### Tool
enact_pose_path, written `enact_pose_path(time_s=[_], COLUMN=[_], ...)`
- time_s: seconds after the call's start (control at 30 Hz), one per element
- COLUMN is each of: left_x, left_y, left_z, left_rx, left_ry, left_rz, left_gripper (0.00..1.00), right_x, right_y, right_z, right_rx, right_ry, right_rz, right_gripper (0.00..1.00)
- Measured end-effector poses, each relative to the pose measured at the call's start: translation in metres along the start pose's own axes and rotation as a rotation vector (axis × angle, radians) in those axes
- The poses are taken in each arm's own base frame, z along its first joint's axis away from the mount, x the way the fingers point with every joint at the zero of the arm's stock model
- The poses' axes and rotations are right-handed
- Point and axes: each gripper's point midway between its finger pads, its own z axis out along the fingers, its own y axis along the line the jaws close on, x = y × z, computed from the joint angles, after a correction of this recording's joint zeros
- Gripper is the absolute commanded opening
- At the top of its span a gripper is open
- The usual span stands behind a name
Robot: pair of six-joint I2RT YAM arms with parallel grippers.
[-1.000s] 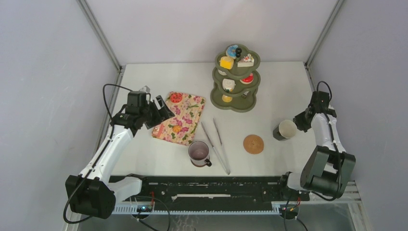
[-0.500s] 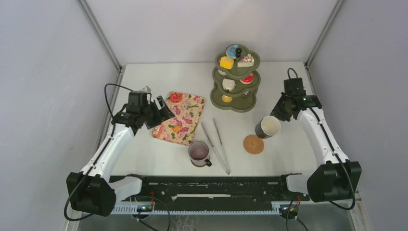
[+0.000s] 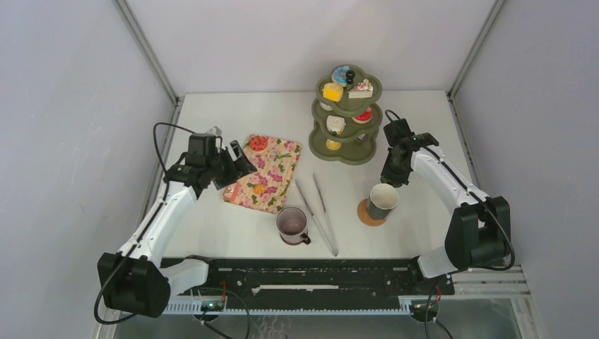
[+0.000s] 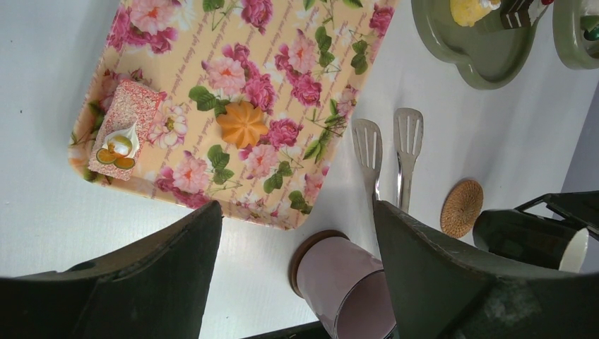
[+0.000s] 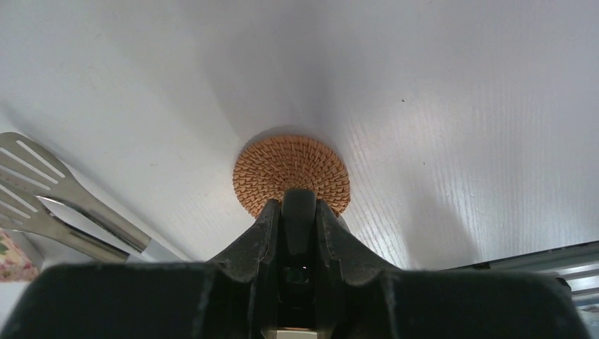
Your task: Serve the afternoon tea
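**teacart_fan:** Where's the dark green mug (image 3: 382,202) at?

**yam_watcher:** The right gripper (image 3: 390,176) has it. In the wrist view its fingers (image 5: 265,227) are pressed in on a thin dark piece of the mug. The mug is upright over the right half of the woven coaster (image 3: 369,212). Can't tell whether its base touches the coaster.

**teacart_fan:** And the other arm?

**yam_watcher:** The left gripper (image 4: 297,212) hovers over the edge of the floral tray (image 4: 282,70), fingers spread wide. A pink cake slice (image 4: 120,131) and an orange pastry (image 4: 242,122) lie on the tray. The mauve mug (image 3: 292,224) stands just beside the tray's corner. The tongs (image 3: 318,205) lie between that mug and the coaster. At the back is a green tiered stand (image 3: 353,158) with more pastries, including a yellow cube (image 3: 333,92) on top.
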Motion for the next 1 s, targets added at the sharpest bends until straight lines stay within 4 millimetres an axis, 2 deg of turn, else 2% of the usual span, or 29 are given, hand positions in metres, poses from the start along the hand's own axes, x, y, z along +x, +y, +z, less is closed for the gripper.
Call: enact_pose_path(time_s=[0.23,0.63,0.73,0.83,1.0], left_x=[0.0,-0.001,-0.001,-0.001,-0.001], left_y=[0.0,0.0,0.0,0.0,0.0], left_z=[0.0,-0.001,-0.001,-0.001,-0.001], left_rx=[0.0,0.001,0.001,0.001,0.001], left_ry=[-0.001,-0.004,-0.004,-0.004,-0.005], left_rz=[0.0,0.0,0.0,0.0,0.0], left_gripper=[0.83,0.84,0.83,0.84,0.84], right_x=[0.002,0.001,0.002,0.002,0.005], right_y=[0.003,0.012,0.013,0.013,0.016], right_z=[0.016,0.032,0.032,0.032,0.028], right_rx=[0.036,0.045,0.046,0.047,0.036], right_ry=[0.022,0.026,0.024,0.022,0.02], right_rz=[-0.016,-0.038,-0.044,-0.046,-0.062], right_gripper=[0.0,0.01,0.15,0.46,0.68])
